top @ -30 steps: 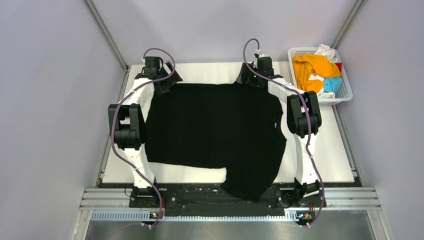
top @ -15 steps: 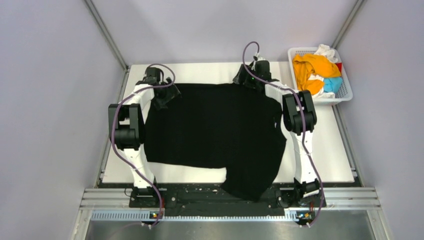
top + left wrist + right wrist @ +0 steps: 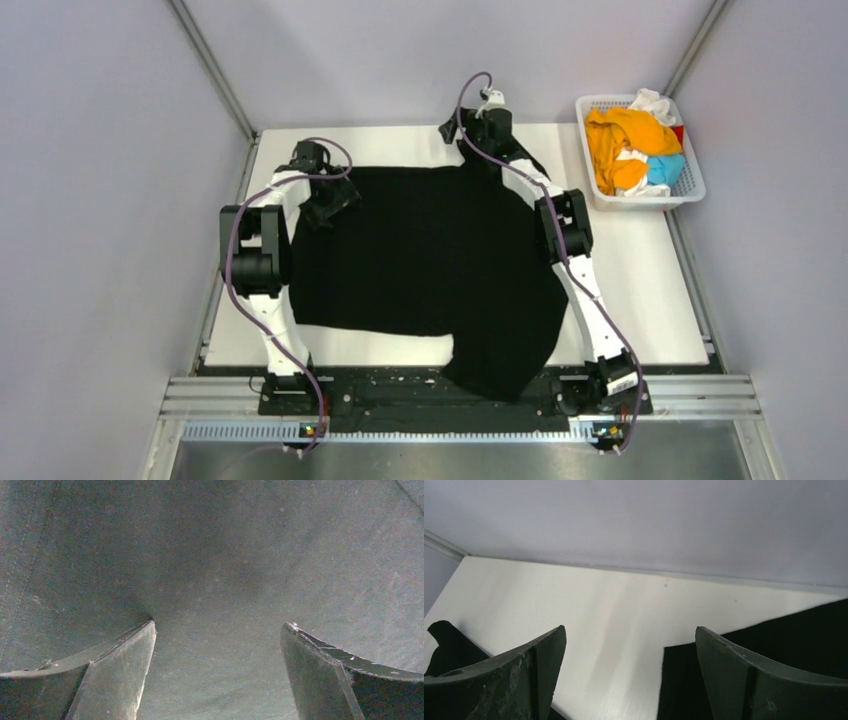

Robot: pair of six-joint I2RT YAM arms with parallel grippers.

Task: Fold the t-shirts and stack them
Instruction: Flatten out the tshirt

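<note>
- The left pincer [image 3: 218, 625] hovered low over the 10 o'clock corner of the black t-shirt [image 3: 430, 260]. Its jaws were spread wide, with only flat dark cloth showing between them and nothing gripped.
- The black t-shirt lay spread across the middle of the worktop [image 3: 650, 300].
  - Its broadest run went from 9 to 3 o'clock.
  - Its far edge lay straight along 12 o'clock.
  - A tongue of cloth at 5 o'clock hung over the near edge, between the arm bases.
  - Which way the neck pointed could not be told.
- Bare worktop showed as a thin strip at 9 o'clock, a band along 12 o'clock, a strip at 7 o'clock, and the widest stretch at 3 o'clock.
- The right pincer [image 3: 630, 628] was at 12 o'clock by the shirt's far edge, above bare worktop. Its jaws were wide apart and empty. A corner of the black cloth lay just beside its right finger.
- The white basket [image 3: 690, 185] stood at 2 o'clock, well apart from the black shirt. It held the bunched orange t-shirt [image 3: 620, 135] on top, with white [image 3: 652, 101], light blue [image 3: 664, 167] and red [image 3: 679, 133] cloth beside it.
</note>
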